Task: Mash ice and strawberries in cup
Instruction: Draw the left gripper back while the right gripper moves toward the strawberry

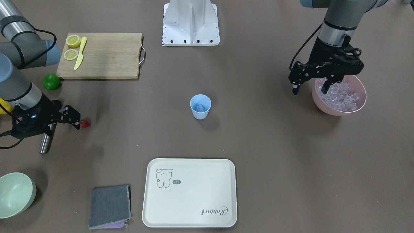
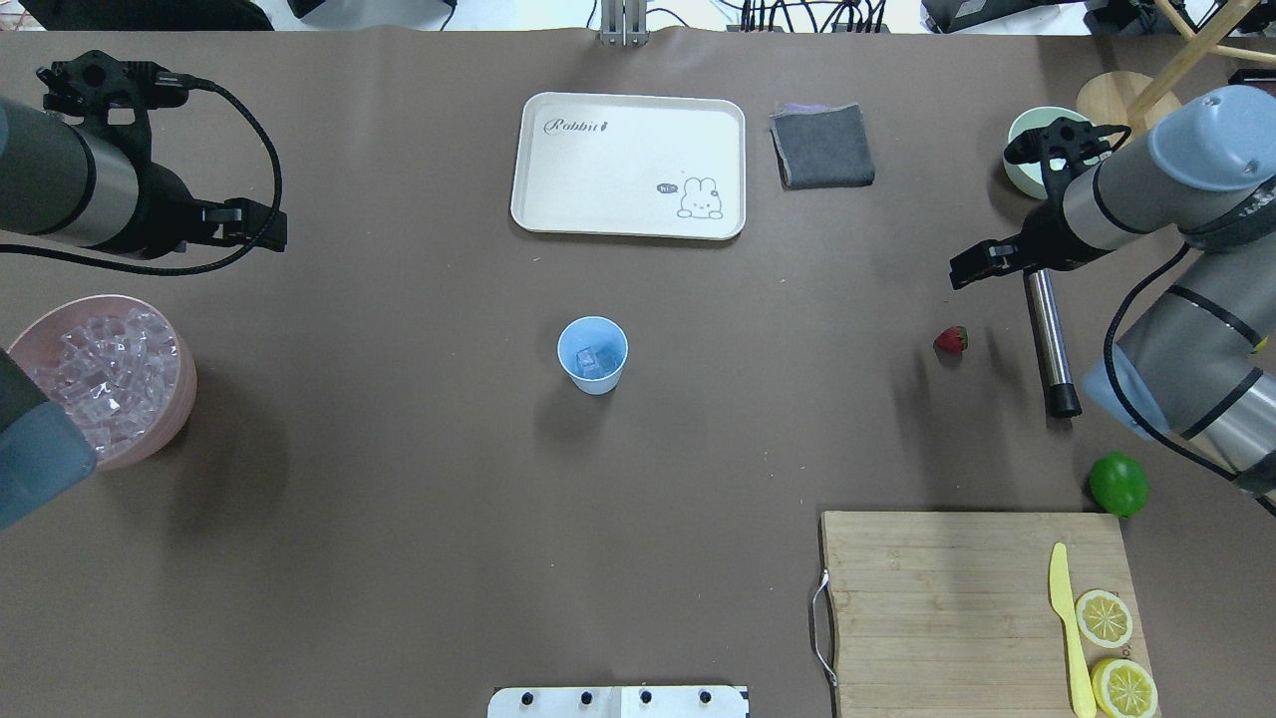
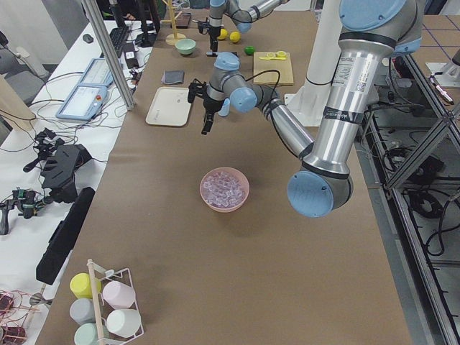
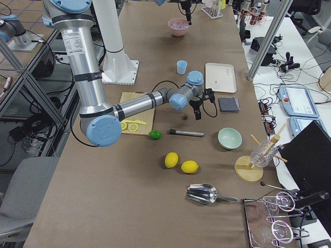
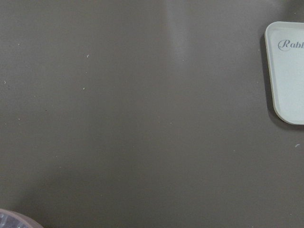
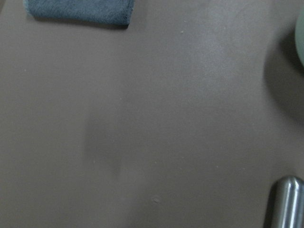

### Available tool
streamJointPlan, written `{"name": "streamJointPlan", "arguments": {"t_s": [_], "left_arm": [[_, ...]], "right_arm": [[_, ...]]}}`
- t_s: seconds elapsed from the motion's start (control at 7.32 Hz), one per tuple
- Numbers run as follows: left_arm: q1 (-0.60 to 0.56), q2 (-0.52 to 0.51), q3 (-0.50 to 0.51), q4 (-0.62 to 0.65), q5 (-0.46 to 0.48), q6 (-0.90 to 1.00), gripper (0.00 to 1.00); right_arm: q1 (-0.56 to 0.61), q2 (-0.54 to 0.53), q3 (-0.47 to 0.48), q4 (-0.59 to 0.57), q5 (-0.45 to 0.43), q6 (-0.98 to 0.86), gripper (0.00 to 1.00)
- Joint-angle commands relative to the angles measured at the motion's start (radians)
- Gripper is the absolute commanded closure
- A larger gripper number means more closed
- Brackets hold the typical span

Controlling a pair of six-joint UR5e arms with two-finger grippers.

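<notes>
Overhead exterior: metal rod [image 2: 1047,339] near strawberry [image 2: 951,340]

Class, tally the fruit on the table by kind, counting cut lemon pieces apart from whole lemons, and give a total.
strawberry: 1
lime: 1
whole lemons: 2
cut lemon pieces: 2
Total: 6

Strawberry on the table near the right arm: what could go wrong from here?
1. The strawberry is small and rounded; the right jaws, closing off-centre, could roll it away or strike the steel rod lying near it.
2. The cup stands unheld with ice inside; a mashing push may tip it.
</notes>
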Motion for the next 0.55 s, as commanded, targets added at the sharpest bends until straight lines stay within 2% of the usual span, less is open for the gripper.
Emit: {"name": "streamJointPlan", "arguments": {"t_s": [0.0,0.41], "left_arm": [[-0.001,-0.005,0.001,0.000,-0.002,0.001,0.02],[-0.003,-0.020,0.001,0.008,-0.016,0.000,0.02]], "right_arm": [[-0.034,-0.004,-0.030,0.048,-0.018,0.021,0.00],[-0.065,-0.005,-0.023,0.046,-0.013,0.021,0.00]]}}
